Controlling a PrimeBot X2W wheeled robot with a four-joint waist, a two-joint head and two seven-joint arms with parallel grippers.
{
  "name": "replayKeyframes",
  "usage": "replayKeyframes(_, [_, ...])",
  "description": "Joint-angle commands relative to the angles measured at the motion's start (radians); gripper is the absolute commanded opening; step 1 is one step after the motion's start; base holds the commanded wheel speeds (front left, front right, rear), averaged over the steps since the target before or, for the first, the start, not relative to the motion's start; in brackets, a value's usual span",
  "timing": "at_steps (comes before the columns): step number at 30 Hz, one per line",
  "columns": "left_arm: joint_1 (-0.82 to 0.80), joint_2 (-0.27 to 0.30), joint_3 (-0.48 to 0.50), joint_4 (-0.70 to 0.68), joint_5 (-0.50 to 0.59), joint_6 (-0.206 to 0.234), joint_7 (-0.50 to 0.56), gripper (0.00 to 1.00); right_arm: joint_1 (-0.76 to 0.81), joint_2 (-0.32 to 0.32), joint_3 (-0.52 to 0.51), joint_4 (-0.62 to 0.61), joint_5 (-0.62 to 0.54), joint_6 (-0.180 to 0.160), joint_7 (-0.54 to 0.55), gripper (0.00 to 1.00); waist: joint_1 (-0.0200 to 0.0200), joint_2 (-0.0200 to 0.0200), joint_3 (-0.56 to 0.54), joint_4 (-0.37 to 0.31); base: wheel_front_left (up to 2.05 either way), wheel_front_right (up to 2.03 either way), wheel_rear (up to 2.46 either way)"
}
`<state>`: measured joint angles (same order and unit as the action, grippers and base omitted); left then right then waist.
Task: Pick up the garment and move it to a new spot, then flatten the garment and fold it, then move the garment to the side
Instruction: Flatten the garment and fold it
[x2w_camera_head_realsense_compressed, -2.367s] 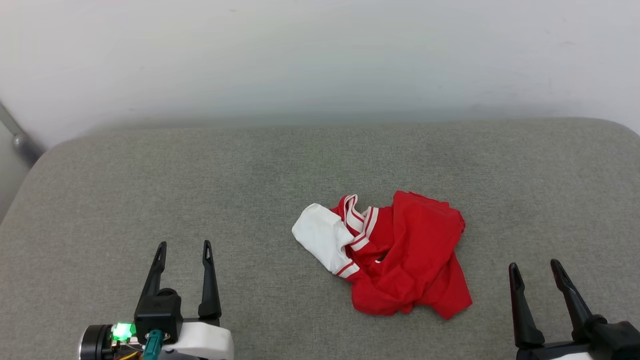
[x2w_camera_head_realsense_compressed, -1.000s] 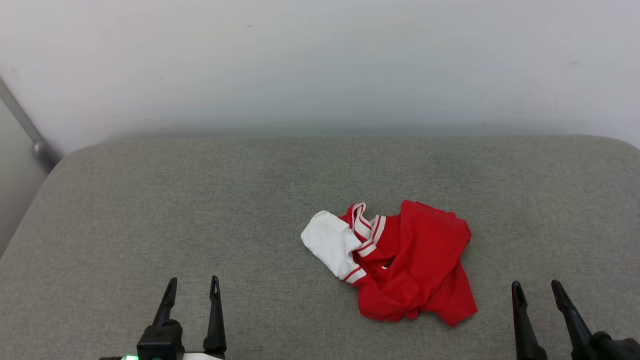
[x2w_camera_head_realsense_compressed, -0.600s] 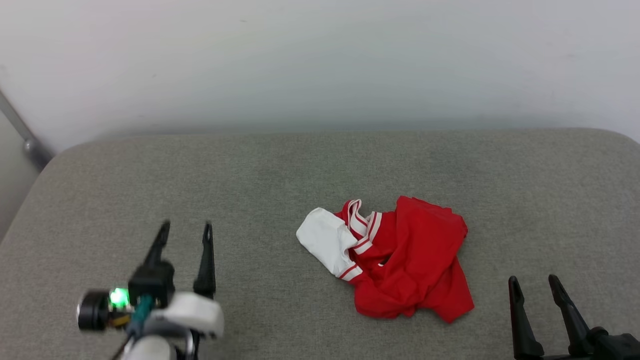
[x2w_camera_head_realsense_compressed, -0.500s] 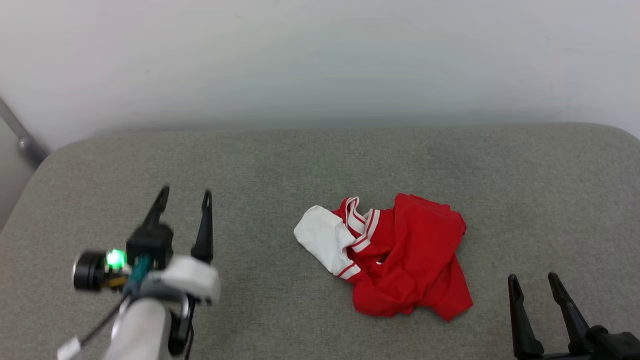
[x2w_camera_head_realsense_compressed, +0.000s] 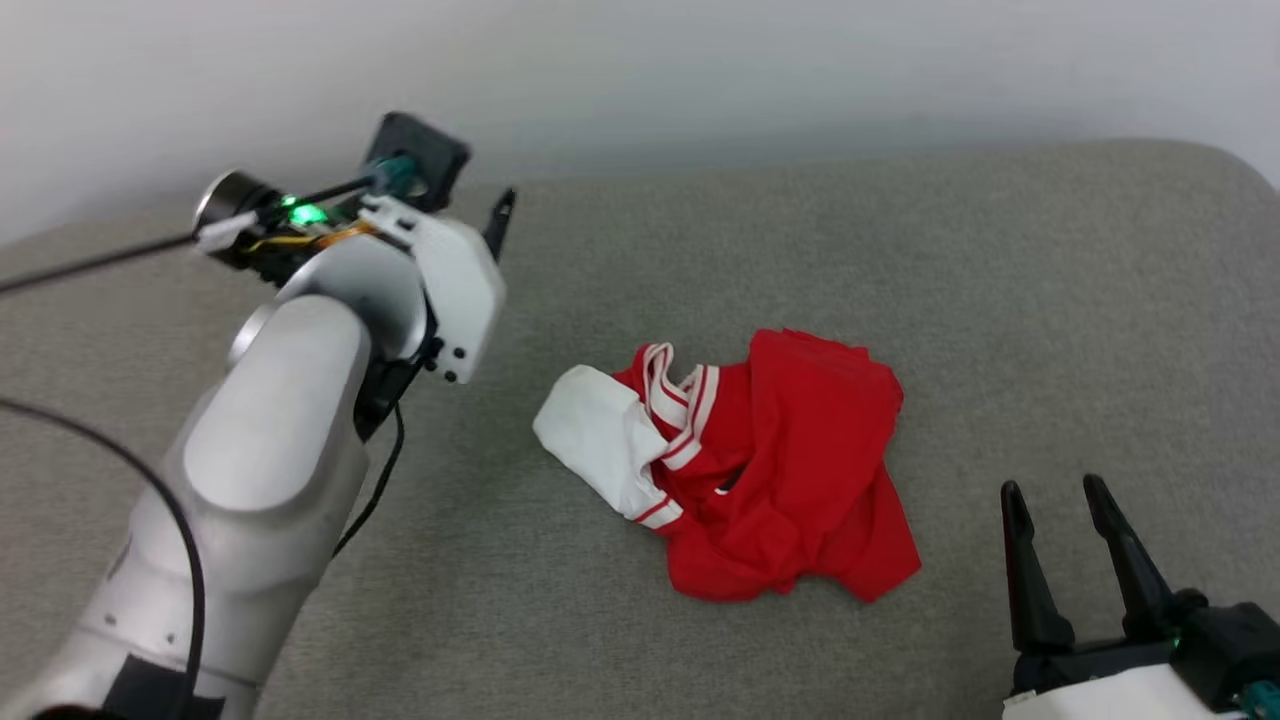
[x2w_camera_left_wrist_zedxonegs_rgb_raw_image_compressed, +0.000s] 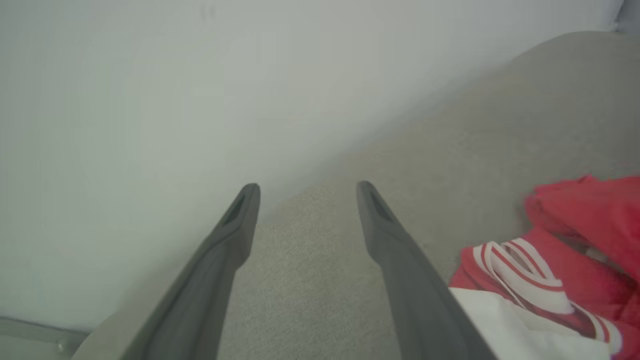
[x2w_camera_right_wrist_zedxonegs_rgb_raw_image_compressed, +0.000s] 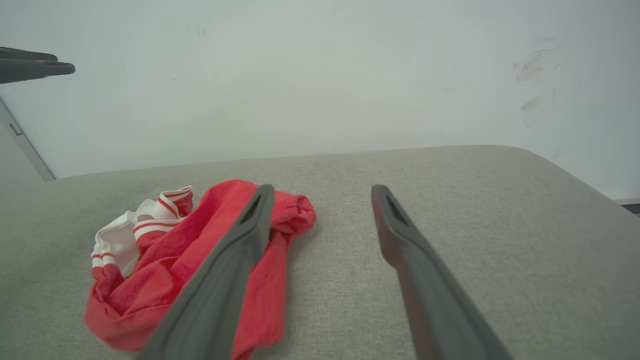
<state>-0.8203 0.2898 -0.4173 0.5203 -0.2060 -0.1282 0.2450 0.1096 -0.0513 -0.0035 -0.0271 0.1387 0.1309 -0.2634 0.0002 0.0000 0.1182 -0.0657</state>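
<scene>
Near the middle of the grey padded bench (x2w_camera_head_realsense_compressed: 1050, 300), somewhat toward its right end, lies the garment (x2w_camera_head_realsense_compressed: 760, 470), a crumpled red heap. One white sleeve (x2w_camera_head_realsense_compressed: 600, 450) lies at the heap's left side, and the white trim with thin red stripes (x2w_camera_head_realsense_compressed: 680, 410) is bunched up beside that sleeve. The garment rests on the bench surface; neither gripper touches it.

Left arm (x2w_camera_head_realsense_compressed: 290, 420): it reaches over the left part of the bench toward the far edge, where the bench meets the pale wall (x2w_camera_head_realsense_compressed: 700, 60). A green light (x2w_camera_head_realsense_compressed: 305, 213) shows on its wrist, and a black cable (x2w_camera_head_realsense_compressed: 180, 520) trails alongside the arm. In the left wrist view the left gripper (x2w_camera_left_wrist_zedxonegs_rgb_raw_image_compressed: 307, 187) has its two dark fingers spread apart with nothing between them. They point at the far edge and the wall, and the garment (x2w_camera_left_wrist_zedxonegs_rgb_raw_image_compressed: 575, 260) lies off to the right of them.

Right gripper (x2w_camera_head_realsense_compressed: 1053, 488): it sits at the near right of the bench, to the right of the garment and apart from it, fingers pointing toward the far edge. Its fingers are likewise spread, with bare bench between them (x2w_camera_right_wrist_zedxonegs_rgb_raw_image_compressed: 324, 189). In the right wrist view the garment (x2w_camera_right_wrist_zedxonegs_rgb_raw_image_compressed: 175, 270) lies left of the gripper, partly hidden behind the left-hand finger.
</scene>
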Motion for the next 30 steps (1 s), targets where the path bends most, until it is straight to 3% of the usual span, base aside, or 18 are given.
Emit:
replayKeyframes(1, [-0.04, 0.028, -0.08, 0.006, -0.06, 0.0, 0.05, 1.0, -0.019, 0.002, -0.001, -0.003, 0.003, 0.0, -0.002, 1.0, -0.0002, 0.0, 0.045, -0.032, 0.0, 0.0, 0.0])
replayKeyframes(7, [-0.193, 0.14, -0.383, -0.047, -0.335, 0.0, 0.288, 1.0, -0.065, 0.002, 0.002, -0.004, 0.016, 0.0, -0.002, 1.0, -0.0002, 0.0, 0.117, -0.07, 0.0, 0.0, 0.0])
replayKeyframes(14, [-0.322, 0.235, -0.599, -0.108, -0.606, 0.0, 0.557, 1.0, -0.119, 0.002, 0.017, -0.013, 0.034, 0.0, -0.002, 1.0, -0.0002, 0.0, 0.201, -0.118, 0.0, 0.0, 0.0])
replayKeyframes(22, [-0.404, 0.305, -0.811, -0.141, -0.719, 0.0, 0.699, 1.0, -0.168, 0.002, 0.027, -0.012, 0.044, 0.0, -0.002, 1.0, -0.0002, 0.0, 0.267, -0.157, 0.0, 0.0, 0.0])
replayKeyframes(30, [-0.349, 0.329, -0.869, -0.144, -0.705, 0.0, 0.739, 1.0, -0.178, 0.002, 0.038, -0.012, 0.051, 0.0, -0.002, 1.0, -0.0002, 0.0, 0.285, -0.182, 0.0, 0.0, 0.0])
